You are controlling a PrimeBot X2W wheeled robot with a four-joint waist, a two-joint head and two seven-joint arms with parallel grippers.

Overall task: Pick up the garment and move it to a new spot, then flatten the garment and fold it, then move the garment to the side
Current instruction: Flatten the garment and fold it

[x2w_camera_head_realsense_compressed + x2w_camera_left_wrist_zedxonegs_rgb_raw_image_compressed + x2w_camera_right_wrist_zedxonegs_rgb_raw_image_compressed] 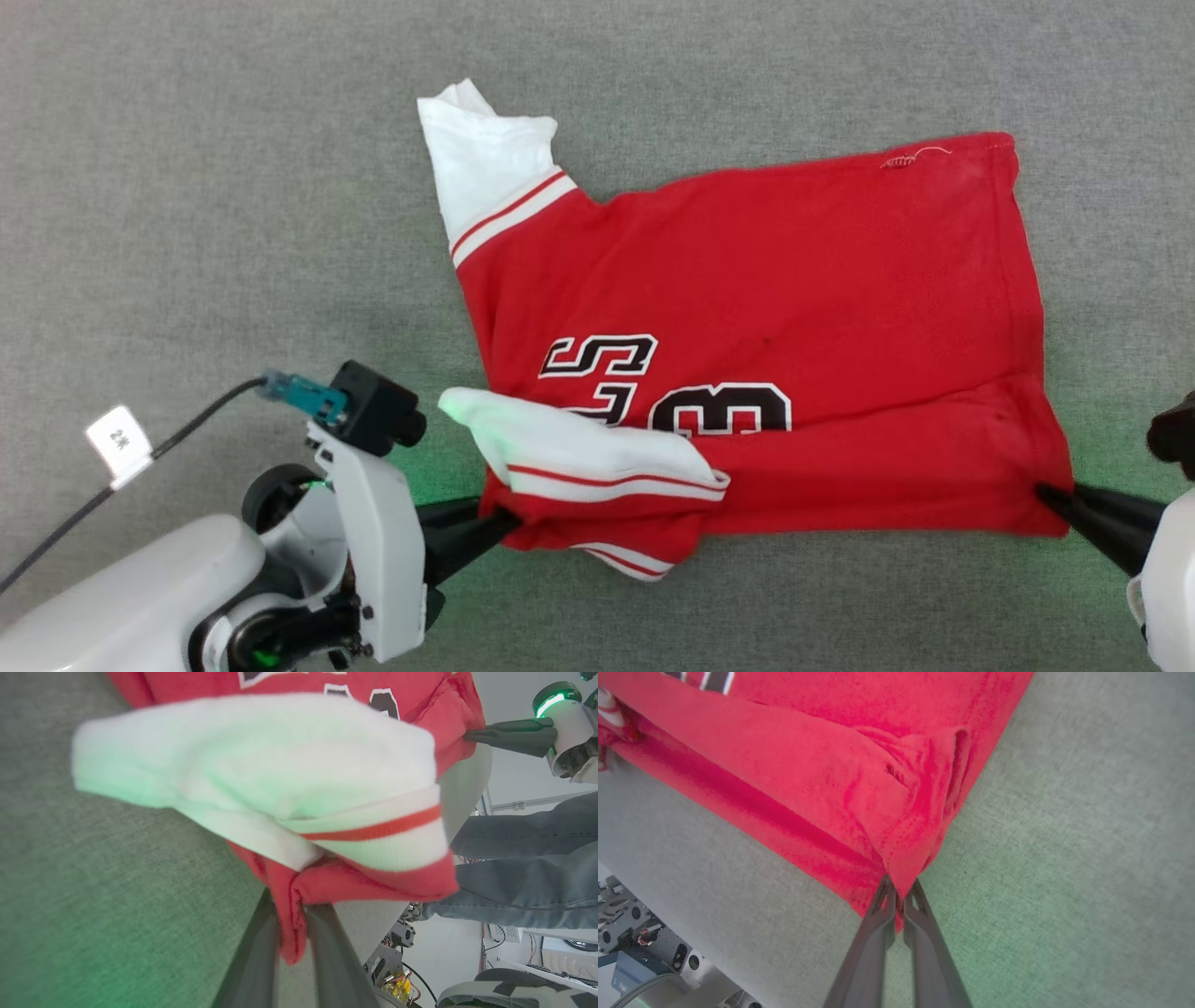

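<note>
The garment [766, 308], a red top with white sleeves and black-and-white lettering, lies spread on the grey cloth table, its near edge folded up. My left gripper [504, 520] is shut on the near left corner, under a white sleeve [569, 448]. In the left wrist view the red cloth [292, 924] is pinched between the left gripper's [290, 907] fingers below the white sleeve [261, 779]. My right gripper [1047, 493] is shut on the near right corner. The right wrist view shows that gripper [900, 887] clamping the red corner [903, 868].
The grey table surface [205, 187] runs wide on all sides of the top. A black cable with a white tag [119, 439] trails off my left arm. Past the table's near edge, a person's legs in jeans [528, 868] and equipment on the floor [635, 933] show.
</note>
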